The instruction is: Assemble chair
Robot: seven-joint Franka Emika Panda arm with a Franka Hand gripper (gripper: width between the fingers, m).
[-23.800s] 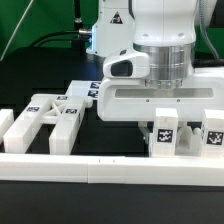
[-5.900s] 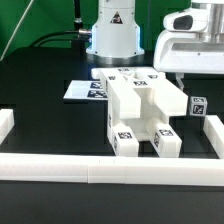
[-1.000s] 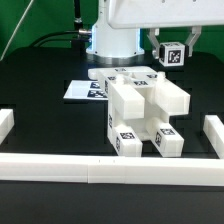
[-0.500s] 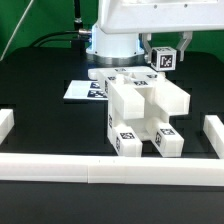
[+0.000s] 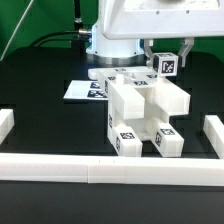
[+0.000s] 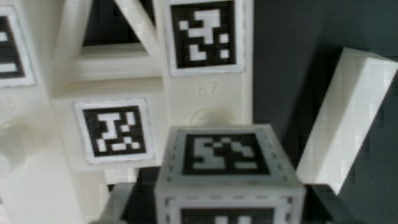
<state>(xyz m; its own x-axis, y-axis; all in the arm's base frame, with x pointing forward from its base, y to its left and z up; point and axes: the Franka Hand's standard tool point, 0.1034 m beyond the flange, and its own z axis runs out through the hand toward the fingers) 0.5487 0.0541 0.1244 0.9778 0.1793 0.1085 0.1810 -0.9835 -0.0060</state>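
Over the chair (image 5: 145,110), the fingers (image 5: 187,52) hold 1 tagged block (image 5: 167,64) aloft.

No words or brands could be read, just the number 67 on the chair. Square black-and-white tags (image 5: 126,140) (patterns, not lettering) stood on the block (image 5: 167,67) clamped in the gripper (image 5: 167,57) and on the chair (image 5: 150,100) below it.

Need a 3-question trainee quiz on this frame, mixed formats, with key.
1. Fill in: the marker board lies to the exterior view's ____ of the chair assembly.
2. True or false: the gripper is open and empty.
3. The small tagged piece is: A) lying on the marker board B) held between the gripper's fingers C) already joined to the chair assembly.
Key: 1 left; 2 false; 3 B.
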